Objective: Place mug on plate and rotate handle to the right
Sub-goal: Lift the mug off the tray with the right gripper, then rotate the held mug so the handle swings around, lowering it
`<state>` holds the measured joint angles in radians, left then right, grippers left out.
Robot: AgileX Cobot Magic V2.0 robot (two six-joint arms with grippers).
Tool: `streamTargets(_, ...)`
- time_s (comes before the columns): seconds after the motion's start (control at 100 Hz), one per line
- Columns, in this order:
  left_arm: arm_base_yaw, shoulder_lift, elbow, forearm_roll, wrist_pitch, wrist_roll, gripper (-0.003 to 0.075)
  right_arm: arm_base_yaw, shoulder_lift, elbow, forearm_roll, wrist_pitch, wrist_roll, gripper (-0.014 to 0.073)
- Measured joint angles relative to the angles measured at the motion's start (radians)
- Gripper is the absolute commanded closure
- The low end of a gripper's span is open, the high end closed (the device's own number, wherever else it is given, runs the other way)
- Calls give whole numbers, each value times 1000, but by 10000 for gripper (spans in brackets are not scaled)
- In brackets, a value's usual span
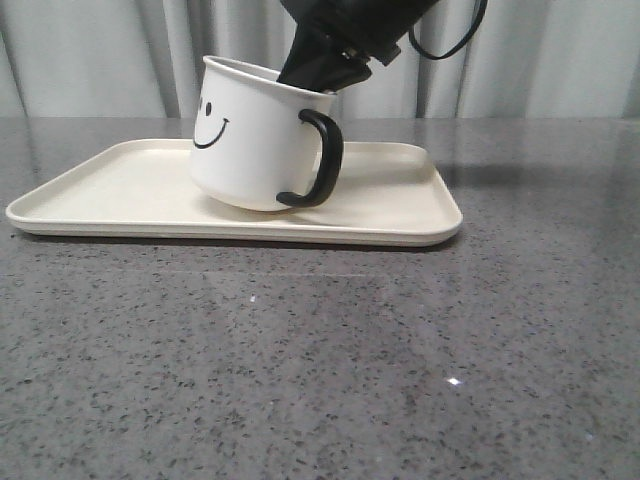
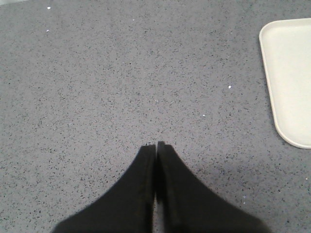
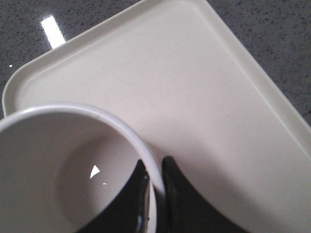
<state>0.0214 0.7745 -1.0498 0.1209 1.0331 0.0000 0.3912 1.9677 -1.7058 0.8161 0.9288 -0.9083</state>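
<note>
The white mug (image 1: 255,135) with a black smiley face is on the cream plate (image 1: 120,190), tilted, its base edge touching the plate's surface. Its black handle (image 1: 318,160) points toward the right front. My right gripper (image 1: 325,75) comes down from above and is shut on the mug's rim, one finger inside and one outside. The right wrist view shows that grip (image 3: 155,170) on the mug (image 3: 63,165) over the plate (image 3: 194,97). My left gripper (image 2: 156,144) is shut on nothing, hovering over bare table beside the plate (image 2: 291,73).
A grey speckled table (image 1: 320,360) stretches wide in front of the plate. Pale curtains (image 1: 100,60) hang behind. A black cable (image 1: 450,45) loops off the right arm at the top.
</note>
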Motion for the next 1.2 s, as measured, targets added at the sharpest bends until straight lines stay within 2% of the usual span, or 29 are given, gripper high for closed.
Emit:
streamTargets(0.18, 0, 0, 0, 0, 0, 0, 740, 0, 0, -49, -6, 40, 0, 656)
streamTargets(0.47, 0, 0, 0, 0, 0, 0, 740, 1, 0, -348, -109, 272, -15, 656)
streamTargets(0.61, 0, 0, 0, 0, 0, 0, 740, 1, 0, -444, -154, 308, -49, 656)
streamTargets(0.94, 0, 0, 0, 0, 0, 0, 740, 18, 0, -463, -176, 319, -165, 658)
streamTargets(1.2, 0, 0, 0, -2, 0, 0, 740, 96, 0, -463, -233, 321, -215, 658)
